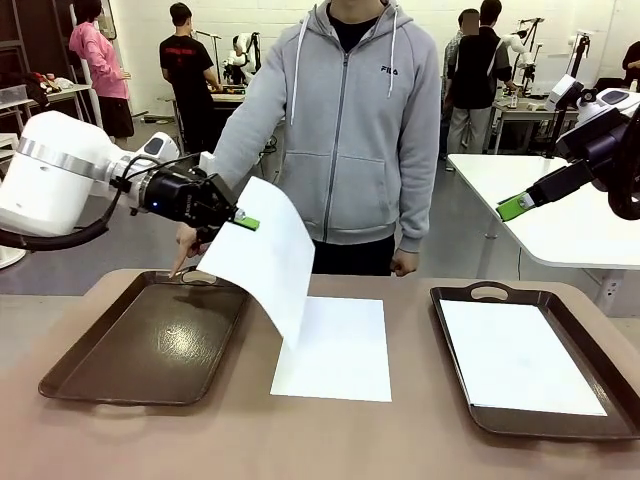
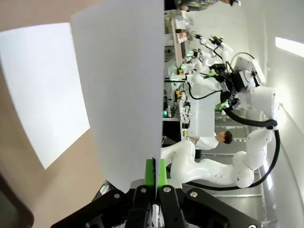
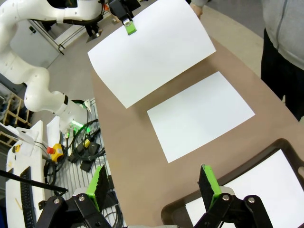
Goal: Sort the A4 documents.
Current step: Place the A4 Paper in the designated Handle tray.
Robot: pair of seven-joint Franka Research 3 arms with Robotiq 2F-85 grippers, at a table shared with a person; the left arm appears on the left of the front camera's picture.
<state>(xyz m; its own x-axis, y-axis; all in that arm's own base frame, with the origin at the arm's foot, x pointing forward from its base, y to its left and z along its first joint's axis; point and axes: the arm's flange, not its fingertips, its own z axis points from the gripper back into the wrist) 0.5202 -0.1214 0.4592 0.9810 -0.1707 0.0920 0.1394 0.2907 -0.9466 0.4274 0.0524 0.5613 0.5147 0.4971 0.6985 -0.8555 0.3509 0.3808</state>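
Left gripper (image 1: 245,222) clamped shut on the edge of an A4 sheet (image 1: 268,258), which hangs beside the left tray (image 1: 150,340), probably its bin. Second sheet (image 1: 335,350) flat on the desk (image 1: 300,440). Third sheet (image 1: 515,358) in the right tray (image 1: 487,291). Right gripper (image 3: 152,183) wide open, empty, raised clear.

Front cam faced person (image 1: 350,120) across table (image 1: 300,440); right wrist looked down from high, left wrist close-up; all shared raised A4 sheet (image 1: 265,250).
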